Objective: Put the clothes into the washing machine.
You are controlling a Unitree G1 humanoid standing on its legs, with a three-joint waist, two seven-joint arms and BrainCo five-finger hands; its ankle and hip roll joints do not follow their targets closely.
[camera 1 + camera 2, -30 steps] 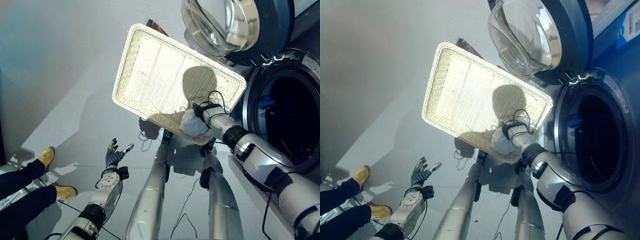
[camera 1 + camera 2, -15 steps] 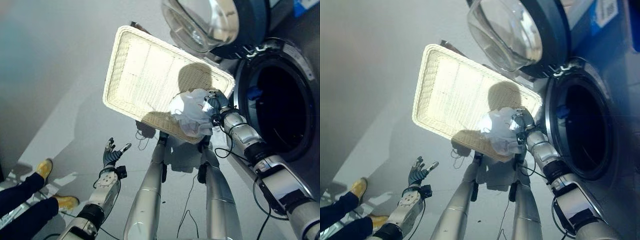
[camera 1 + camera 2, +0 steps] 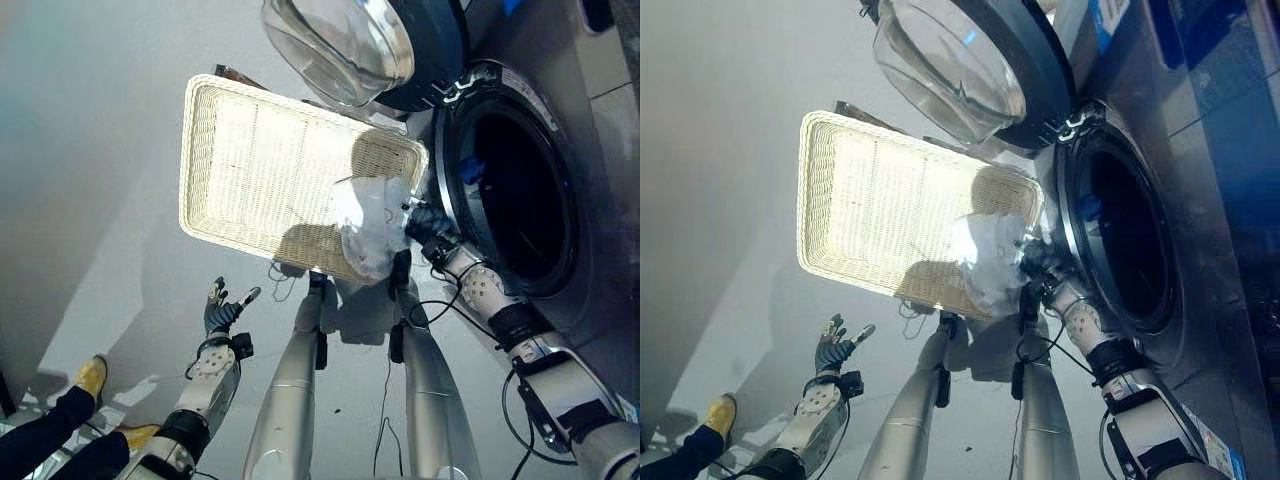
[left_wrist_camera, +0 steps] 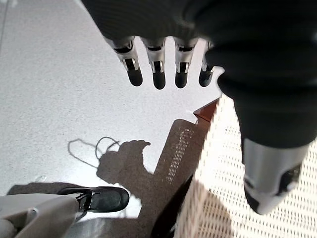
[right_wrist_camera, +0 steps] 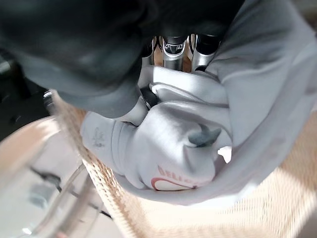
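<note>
Right hand point(image 3: 422, 222): curled fast round a bunched white garment point(image 3: 368, 225), lifted clear over the near corner of the basket, just beside the drum mouth.
Left hand point(image 3: 222, 307): low and well apart from the work, fingers point(image 4: 157, 74) spread straight over bare floor, holding nothing.
Washing machine point(image 3: 560, 130): drum opening point(image 3: 520, 190) dark and unobstructed, with something blue at its near rim; too small to tell what it is.
Door point(image 3: 350, 45): glass porthole swung open, hanging above the basket's far edge; likely outside the garment's path, though a high swing of the arm could meet it.
Basket point(image 3: 250, 170): white wicker tray, otherwise bare; a trailing fold of cloth could snag on its woven rim point(image 3: 930, 295) and drag it.
White garment: hangs loose below the fingers point(image 5: 171, 47); the slack could catch on the door seal and stay draped outside the drum if let go too early.
Person's yellow shoe point(image 3: 90, 375): at the lower edge, near the left arm; a wide sweep there risks contact.
</note>
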